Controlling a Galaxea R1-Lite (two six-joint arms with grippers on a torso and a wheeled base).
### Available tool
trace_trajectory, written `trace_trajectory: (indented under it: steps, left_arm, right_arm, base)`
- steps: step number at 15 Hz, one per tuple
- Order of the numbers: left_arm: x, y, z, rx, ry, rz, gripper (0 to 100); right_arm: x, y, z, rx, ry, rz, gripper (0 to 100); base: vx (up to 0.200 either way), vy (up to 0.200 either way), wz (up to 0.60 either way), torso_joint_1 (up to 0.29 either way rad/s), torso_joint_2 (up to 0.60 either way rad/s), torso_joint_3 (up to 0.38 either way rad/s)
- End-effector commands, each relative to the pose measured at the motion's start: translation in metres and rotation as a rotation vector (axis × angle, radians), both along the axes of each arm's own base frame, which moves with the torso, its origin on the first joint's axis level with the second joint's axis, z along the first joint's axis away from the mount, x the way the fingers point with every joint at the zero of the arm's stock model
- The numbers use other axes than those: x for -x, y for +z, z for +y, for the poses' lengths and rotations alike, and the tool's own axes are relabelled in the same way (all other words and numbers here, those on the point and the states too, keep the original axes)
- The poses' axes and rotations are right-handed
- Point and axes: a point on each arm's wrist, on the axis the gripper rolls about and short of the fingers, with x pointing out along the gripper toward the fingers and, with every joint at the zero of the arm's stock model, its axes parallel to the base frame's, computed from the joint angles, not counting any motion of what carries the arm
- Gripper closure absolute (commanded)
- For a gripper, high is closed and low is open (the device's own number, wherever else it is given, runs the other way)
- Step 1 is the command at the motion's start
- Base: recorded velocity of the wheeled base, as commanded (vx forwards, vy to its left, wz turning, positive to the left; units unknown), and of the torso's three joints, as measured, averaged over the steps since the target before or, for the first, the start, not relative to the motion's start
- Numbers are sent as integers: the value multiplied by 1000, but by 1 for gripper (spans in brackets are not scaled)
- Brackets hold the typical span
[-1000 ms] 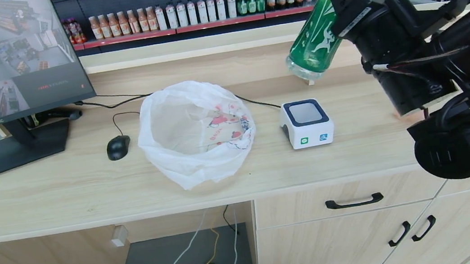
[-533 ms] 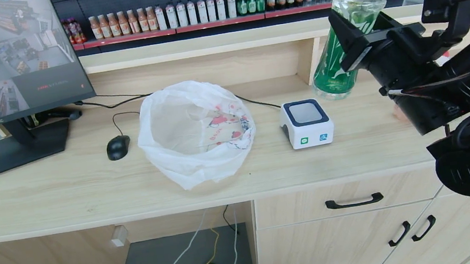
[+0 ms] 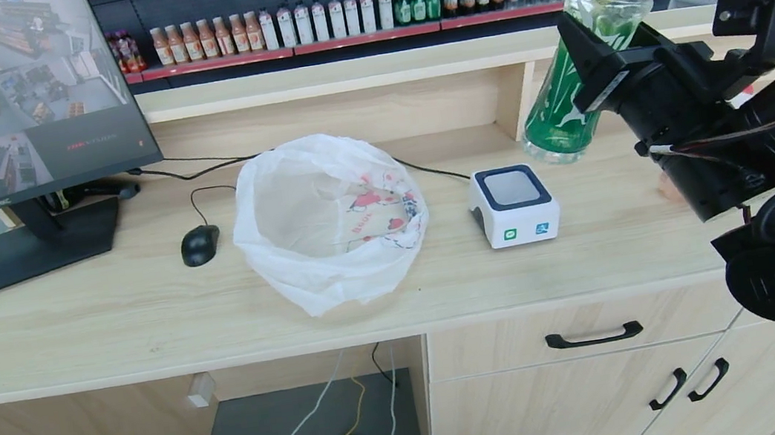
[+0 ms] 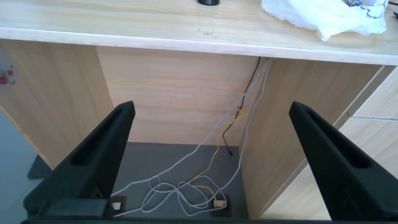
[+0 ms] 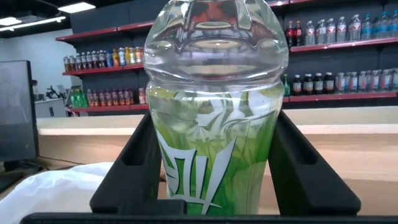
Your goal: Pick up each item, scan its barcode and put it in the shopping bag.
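My right gripper [image 3: 581,68] is shut on a clear bottle with a green label [image 3: 581,65], held nearly upright above the counter, to the right of and behind the scanner. The same bottle [image 5: 214,124] stands between the black fingers [image 5: 130,165] in the right wrist view. The white barcode scanner [image 3: 513,204] with a dark window sits on the counter. Left of it stands the open white shopping bag [image 3: 330,219] with a red-printed item inside. My left gripper [image 4: 211,162] hangs open in front of the counter, a little above the height of its top, facing the cable recess, with nothing between its fingers.
A monitor [image 3: 4,96] on a black stand occupies the far left, with a black mouse [image 3: 199,244] beside the bag. Cables run behind the bag to the scanner. A raised ledge [image 3: 339,78] backs the counter; drawers [image 3: 583,338] lie below on the right.
The right gripper has swung the bottle from tilted, base toward the scanner, to nearly upright and drawn it rightward. The head camera has shifted slightly.
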Motion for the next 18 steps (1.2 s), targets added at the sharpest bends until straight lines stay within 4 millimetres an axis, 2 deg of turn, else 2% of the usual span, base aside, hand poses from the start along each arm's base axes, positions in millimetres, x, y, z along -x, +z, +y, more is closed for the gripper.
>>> trace_trajectory:
  steps: [1,9,18]
  left_arm:
    - [0,0,0,2,1,-1,0]
    - [0,0,0,0,1,0,0]
    - [0,0,0,-1,1,-1,0]
  right_arm:
    - [-4,-2,-1,-1,-1,3,100]
    - [-15,0,0,-11,-14,-11,100]
    - [-14,-1,3,-6,1,-10,100]
  base:
    - [0,200,0,7,12,7]
    - [0,200,0,0,4,2]
    - [0,0,0,0,0,0]
